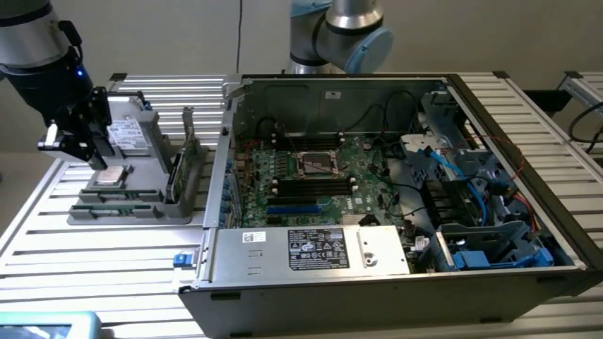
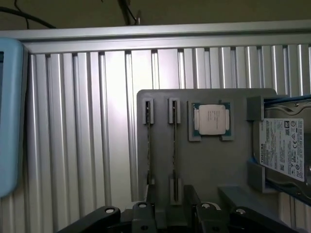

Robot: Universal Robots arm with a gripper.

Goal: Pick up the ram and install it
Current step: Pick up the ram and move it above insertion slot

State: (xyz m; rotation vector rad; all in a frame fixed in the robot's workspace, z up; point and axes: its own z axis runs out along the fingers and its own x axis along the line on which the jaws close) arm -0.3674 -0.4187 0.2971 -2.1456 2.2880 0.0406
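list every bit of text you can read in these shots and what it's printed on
"TOSHIBA", sideways on the hard drive label; its other print is too small to read.
CPU lid: print too faint to read.
Power supply label: too small to read.
White sticker on the case's inner wall: too small to read.

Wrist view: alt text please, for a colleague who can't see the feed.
The gripper hangs over a grey parts holder on a slatted metal table, lined up with the ram, which stands on edge in a narrow slot. The holder also carries a processor chip and a labelled hard drive.
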